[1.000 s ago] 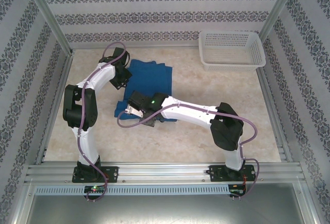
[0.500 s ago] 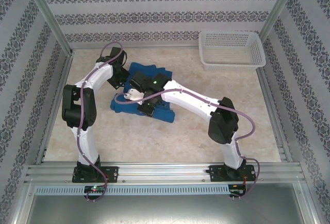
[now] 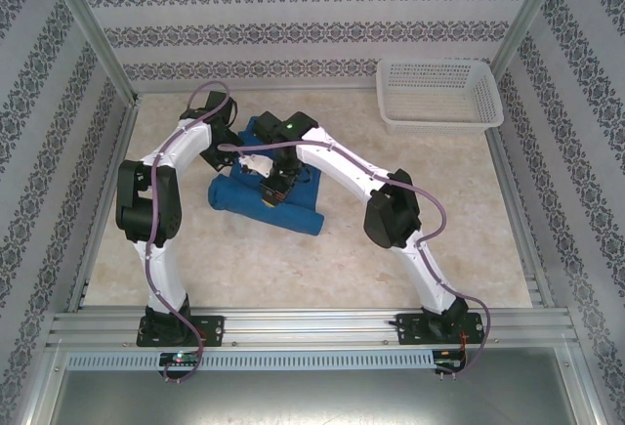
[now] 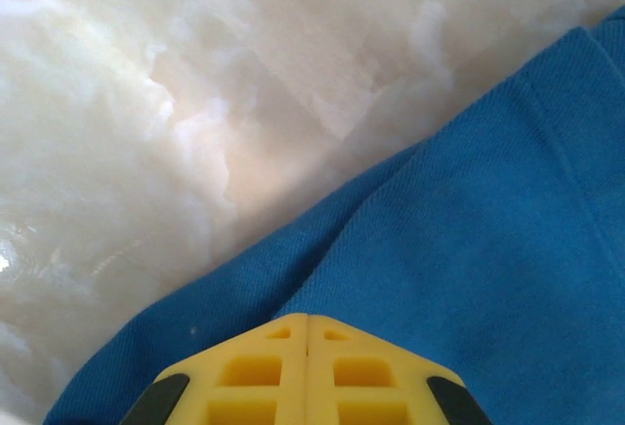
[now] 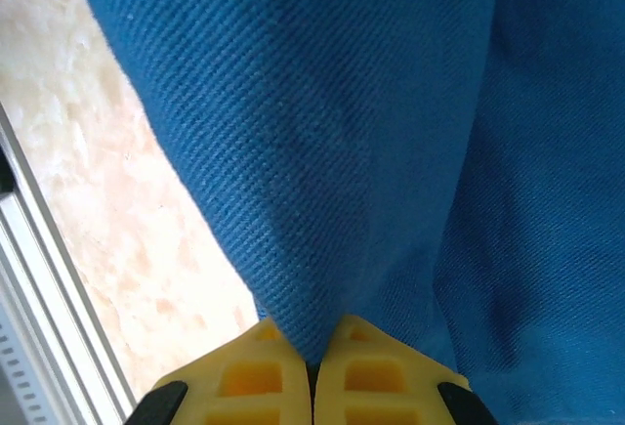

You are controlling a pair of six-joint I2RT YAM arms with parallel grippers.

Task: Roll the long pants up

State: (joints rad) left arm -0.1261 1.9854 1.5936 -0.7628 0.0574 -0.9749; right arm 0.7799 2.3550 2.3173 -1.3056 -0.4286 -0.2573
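The long pants (image 3: 298, 215) lie left of the table's centre as a blue bundle, with a thick roll along their near edge. My right gripper (image 3: 272, 189) reaches over the bundle from the right. In the right wrist view a fold of the pants (image 5: 342, 151) runs down between the yellow fingertips of that gripper (image 5: 312, 352), which is shut on it. My left gripper (image 3: 225, 151) sits at the bundle's far left end. In the left wrist view its yellow fingers (image 4: 308, 318) meet with no cloth seen between them, just above the blue fabric (image 4: 488, 230).
A white basket (image 3: 439, 93) stands at the back right corner. Pale marbled tabletop (image 4: 146, 151) borders the pants on the left. A metal frame rail (image 5: 39, 288) runs along the table's edge, and patterned walls enclose the table on three sides.
My right arm has swung from the pants' near edge toward the back, carrying the cloth over into a thicker roll. The left gripper has shifted slightly back and left.
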